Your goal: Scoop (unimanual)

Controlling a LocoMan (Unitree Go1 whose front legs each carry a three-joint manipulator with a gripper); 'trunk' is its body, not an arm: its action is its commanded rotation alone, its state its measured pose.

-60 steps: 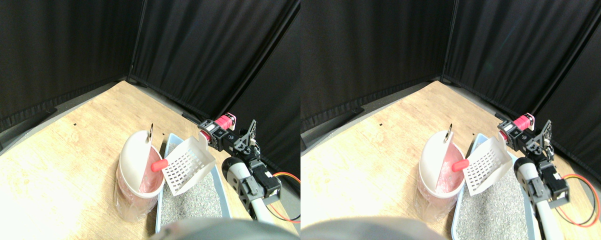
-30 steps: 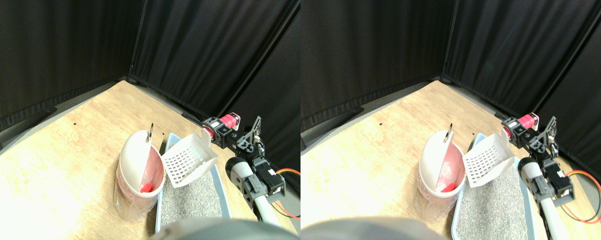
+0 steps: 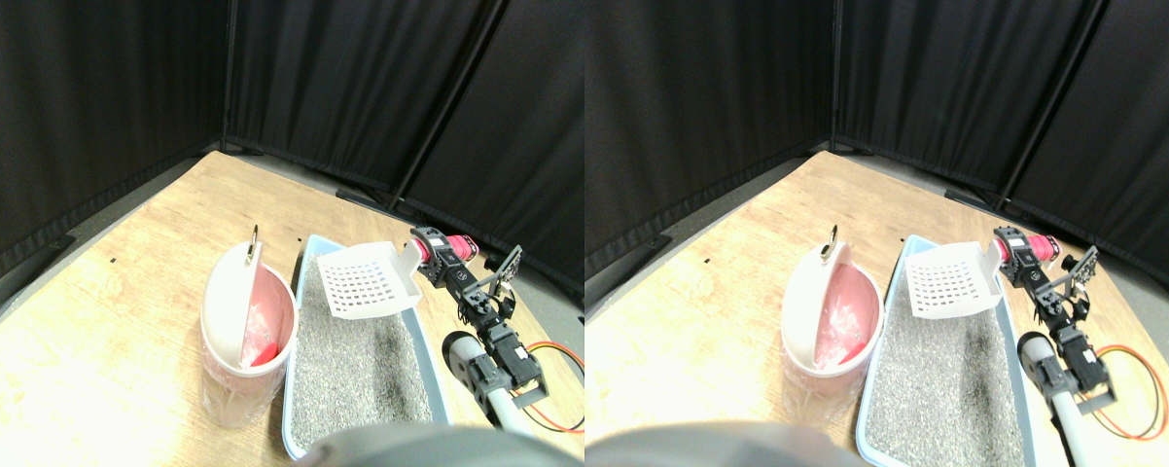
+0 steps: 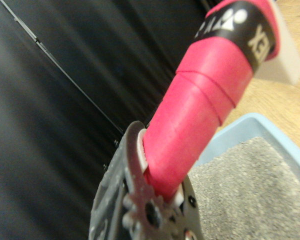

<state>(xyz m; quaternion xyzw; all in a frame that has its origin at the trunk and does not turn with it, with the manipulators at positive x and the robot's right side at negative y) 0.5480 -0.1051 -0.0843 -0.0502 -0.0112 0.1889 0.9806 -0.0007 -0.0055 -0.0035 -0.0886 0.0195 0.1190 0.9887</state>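
Wooden floor point(image 3: 108, 292), black curtains point(image 3: 351, 88); right gripper point(image 4: 155, 200) seemingly clamped on scoop point(image 3: 366, 282)

The wooden floor point(image 3: 108, 292) is light-toned with visible grain and is bounded at its far edges by black curtains point(image 3: 351, 88). Two items rest directly on it. The light blue litter tray point(image 3: 427, 362) holds grey granular litter point(image 3: 351, 370). The white swing-lid bin point(image 3: 239, 336), lined with a clear bag showing pink inside, stands just beside the tray's left wall. An orange cable point(image 3: 550, 350) lies near the tray's right wall.
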